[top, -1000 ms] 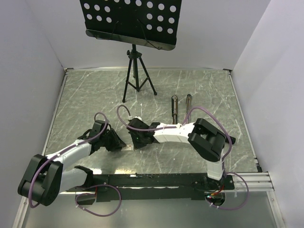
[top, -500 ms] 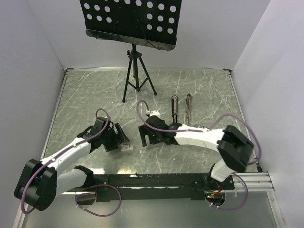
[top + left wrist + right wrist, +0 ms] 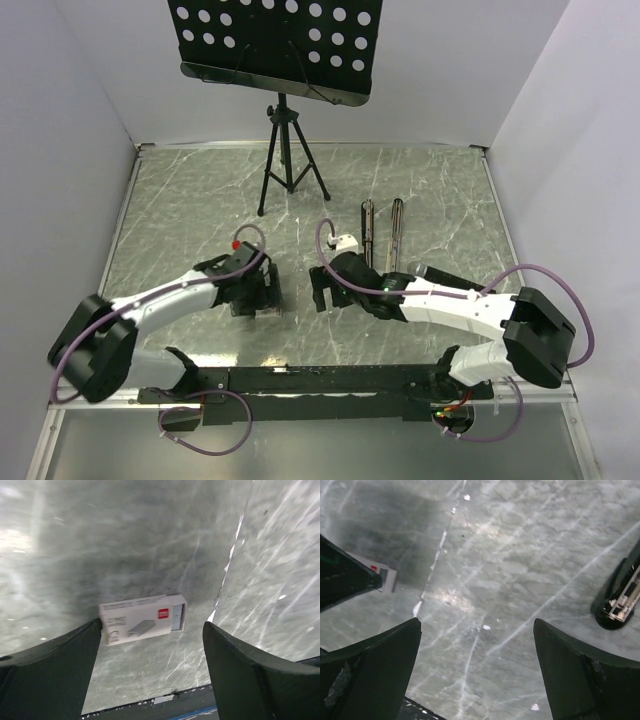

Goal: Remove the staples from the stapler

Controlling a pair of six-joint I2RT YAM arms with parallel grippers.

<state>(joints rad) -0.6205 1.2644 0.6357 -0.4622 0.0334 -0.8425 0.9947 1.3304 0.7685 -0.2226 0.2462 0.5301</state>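
Staples: The staples (image 3: 142,619), a small white box with a red mark on its face, lie flat on the grey marbled tabletop (image 3: 180,200), left of centre and toward the near edge.
Left gripper: The left gripper (image 3: 152,632) hangs low over the box, jaws spread wide. One finger (image 3: 55,665) sits at the box's left end and appears to touch it. The other finger (image 3: 250,670) stands clear of the right end. Nothing is gripped.
Right gripper: The right gripper (image 3: 477,625) is poised just to the right of the left one, over bare tabletop, jaws wide open and empty. A corner of the box shows at the left of the right wrist view.
Stapler: The stapler (image 3: 368,232) lies as two slim dark bars side by side, beyond the right gripper near the middle of the tabletop and apart from both grippers. One end (image 3: 620,592), showing silvery metal, appears at the right edge of the right wrist view.
Backdrop: A black perforated music stand (image 3: 272,40) on a tripod (image 3: 288,165) stands at the far side.
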